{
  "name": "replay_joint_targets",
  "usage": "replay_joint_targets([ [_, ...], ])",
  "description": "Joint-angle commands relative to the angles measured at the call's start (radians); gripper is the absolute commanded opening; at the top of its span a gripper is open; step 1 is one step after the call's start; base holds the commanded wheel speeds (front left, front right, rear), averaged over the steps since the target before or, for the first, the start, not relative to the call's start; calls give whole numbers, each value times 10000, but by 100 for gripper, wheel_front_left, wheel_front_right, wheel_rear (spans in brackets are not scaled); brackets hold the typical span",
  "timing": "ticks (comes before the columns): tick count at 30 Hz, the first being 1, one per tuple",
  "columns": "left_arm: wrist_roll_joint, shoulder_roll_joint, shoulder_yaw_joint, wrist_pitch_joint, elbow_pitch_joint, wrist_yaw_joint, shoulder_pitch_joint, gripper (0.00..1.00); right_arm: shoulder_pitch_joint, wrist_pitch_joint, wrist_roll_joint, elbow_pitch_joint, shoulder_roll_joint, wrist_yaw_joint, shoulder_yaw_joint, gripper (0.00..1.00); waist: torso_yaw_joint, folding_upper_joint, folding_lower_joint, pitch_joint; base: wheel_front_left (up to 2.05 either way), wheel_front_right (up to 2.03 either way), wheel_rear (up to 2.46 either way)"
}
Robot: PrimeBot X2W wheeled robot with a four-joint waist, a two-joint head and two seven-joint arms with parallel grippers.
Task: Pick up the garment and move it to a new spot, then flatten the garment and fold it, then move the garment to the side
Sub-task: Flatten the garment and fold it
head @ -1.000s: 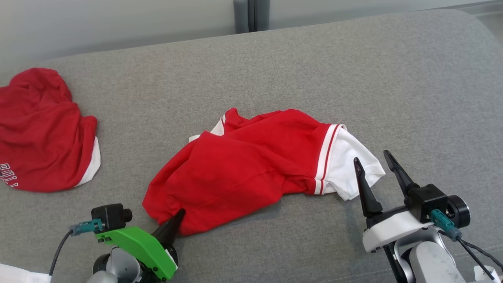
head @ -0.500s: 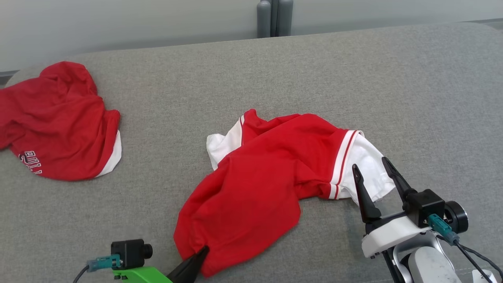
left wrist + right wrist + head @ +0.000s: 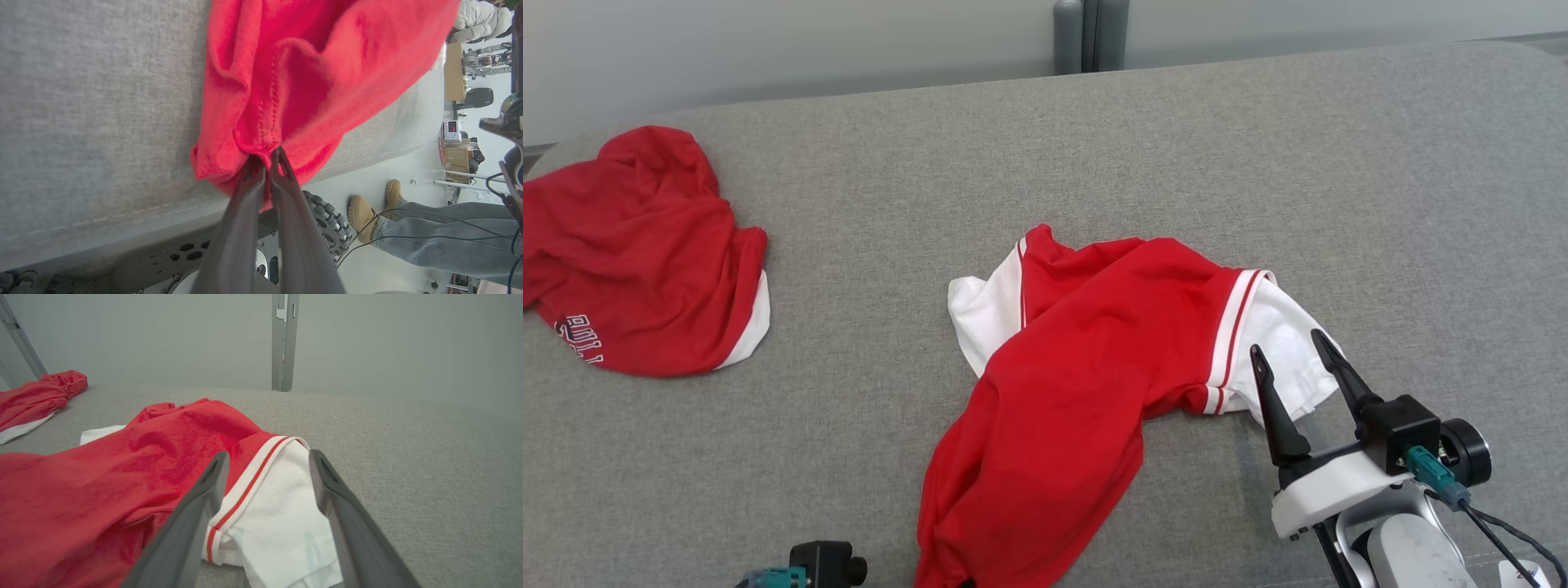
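Grey cushion (image 3: 1176, 147), boots (image 3: 361, 212) past its edge; left jaws tight on garment (image 3: 1078, 367), right jaws wide.

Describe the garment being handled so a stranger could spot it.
On the grey cushion, look at the middle. The striped-sleeve garment there is red with white sleeves, pinched by the left claw; the lettered garment at far left lies untouched.

right tool (image 3: 1285, 341): dark tapered fingers (image 3: 1274, 408), white bracket (image 3: 1327, 486), teal plug (image 3: 1425, 467)
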Motion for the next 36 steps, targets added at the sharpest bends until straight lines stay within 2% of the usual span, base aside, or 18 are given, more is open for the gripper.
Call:
replay_joint_targets([
  [1, -27, -60, 35, -87, 95, -43, 88, 0, 24, -32, -53, 30, -28, -3, 13, 100, -28, 0, 0, -6, 0, 0, 0],
  [2, 28, -77, 62, -190, 126, -54, 78, 40, 31, -32, -48, 41, -26, -3, 28, 100, -48, 0, 0, -18, 0, 0, 0],
  [3, 39, -104, 76, -259, 171, -85, 91, 100, 41, -32, -42, 49, -26, -3, 39, 100, -68, 0, 0, -31, 0, 0, 0],
  [8, 4, 108, 386, -681, -157, -310, -66, 100, 34, -32, -51, 9, -28, -3, 44, 100, -162, 0, 0, -42, 0, 0, 0],
  [12, -486, 579, 1097, -961, -1427, -487, -56, 100, 97, -32, -67, -42, -26, -3, -34, 100, -146, 0, 0, -31, 0, 0, 0],
  [14, -555, 753, 1305, -982, -1699, -410, -71, 100, 104, -32, -71, -48, -26, -3, -42, 100, -137, 0, 0, -22, 0, 0, 0],
  [16, -715, 1019, 1691, -904, -1987, -142, -163, 100, 84, -32, -68, -56, -26, -3, -40, 100, -132, 0, 0, 2, 0, 0, 0],
  [18, -679, 1236, 1955, -759, -1811, 186, -367, 100, 7, -32, -31, -59, -26, -3, -3, 100, -141, 0, 0, 33, 0, 0, 0],
  [20, -746, 1293, 1906, -488, -1515, 265, -565, 100, -102, -32, 25, -43, -26, -3, 93, 100, -204, 0, 0, 64, 0, 0, 0],
  [24, -1092, 1133, 1626, 97, -1026, 71, -989, 100, -185, -32, 105, -57, -28, -3, 157, 100, -338, 0, 0, 126, 0, 0, 0],
  [36, -600, 883, 854, 800, 542, -112, -1951, 100, -268, -32, 219, -115, -26, -3, 81, 100, -639, 0, 0, 416, 0, 0, 0],
])
